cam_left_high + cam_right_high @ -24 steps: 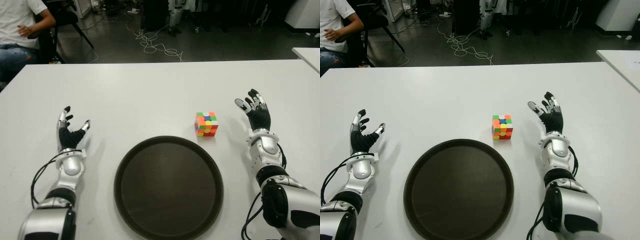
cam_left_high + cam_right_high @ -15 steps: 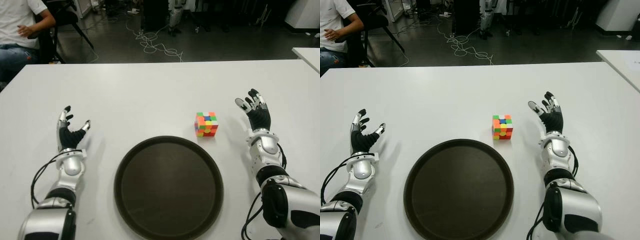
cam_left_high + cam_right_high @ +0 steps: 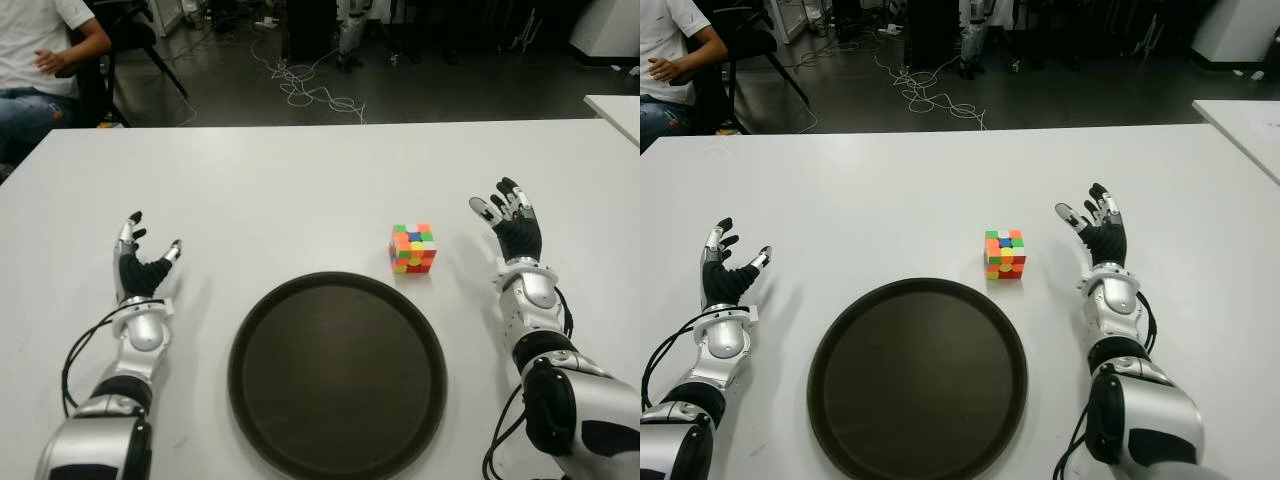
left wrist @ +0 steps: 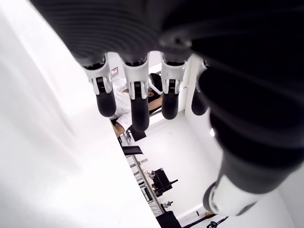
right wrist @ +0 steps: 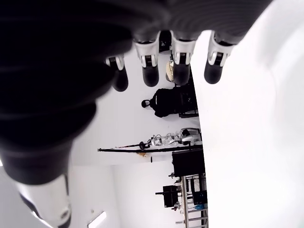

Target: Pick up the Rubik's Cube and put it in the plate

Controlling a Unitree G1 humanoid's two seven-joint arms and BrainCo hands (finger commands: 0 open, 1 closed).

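Here the Rubik's Cube (image 3: 412, 248) sits untouched on the white counter (image 3: 300, 180), just behind the plate's (image 3: 337, 375) far right rim; the plate is round, dark and smooth; the right hand (image 3: 512, 228) shows right of the cube, fingers spread and empty; the left hand (image 3: 140, 265), also spread, shows left of the plate; the grasp seems not yet begun, so next the right hand should reach over and close around the cube's flat sides.

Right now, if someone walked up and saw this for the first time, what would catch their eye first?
The brightly coloured Rubik's Cube stands out on the white table, just beyond the right rim of the big dark round plate. The left hand and right hand show open on either side of the plate, holding nothing.
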